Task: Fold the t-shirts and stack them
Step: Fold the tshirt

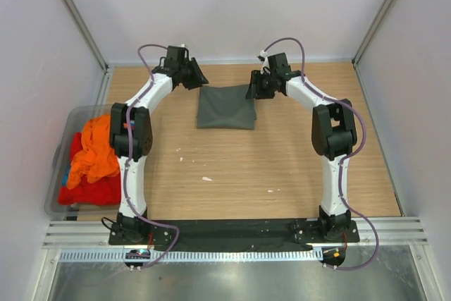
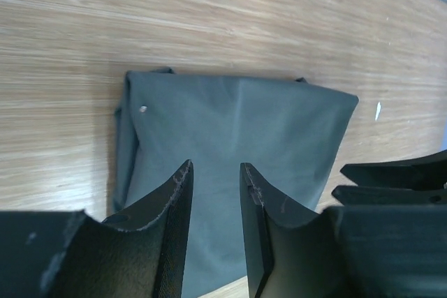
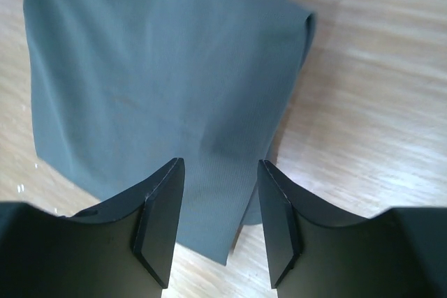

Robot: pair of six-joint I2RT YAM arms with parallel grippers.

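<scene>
- Lying flat on the table (image 1: 282,167), the dark grey-green t-shirt (image 1: 225,109) is folded into a compact near-square. It sits toward 12 o'clock of the table centre in the top view.
- Handling, judged: the cloth is light, soft and limp. It does not hold its shape when lifted, and the stacked layers can slide apart or fall open.
- Grip points, judged: take hold at two corners or along one folded edge, pinching all layers together. A grip on the top layer alone is likely to undo the fold.
- The left gripper (image 2: 215,167) is at about 10 o'clock of the shirt. Its jaws stand apart with nothing between them, and the shirt is below.
- The right gripper (image 3: 221,164) is at about 2 o'clock of the shirt, over its far right corner. Its jaws are likewise parted and empty.
- The translucent grey bin (image 1: 77,116) stands at 9 o'clock of the table, well apart from the folded shirt.
- Bin contents: an orange t-shirt (image 1: 99,147) is crumpled on top and a red t-shirt (image 1: 88,189) is bunched beneath it. A sliver of blue cloth (image 1: 65,174) shows at the 9 o'clock side of the pile.
- Handling of bin contents, judged: the items are unfolded and tangled. Pulling one shirt may drag its neighbours over the rim.
</scene>
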